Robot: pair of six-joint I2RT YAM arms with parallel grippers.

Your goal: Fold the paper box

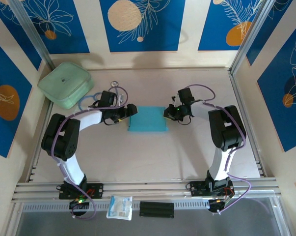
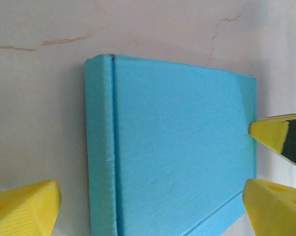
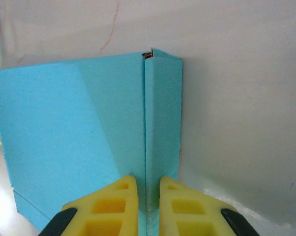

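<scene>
While the folded sky-blue box lies flat at the middle of the surface, the left claw hangs spread wide over its left edge, and the right claw pinches its right edge wall.

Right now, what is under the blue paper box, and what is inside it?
The paper box lies flat on the pale table, which shows along its edges. It is folded shut, so the spot beneath it and anything inside are covered and cannot be seen.
</scene>
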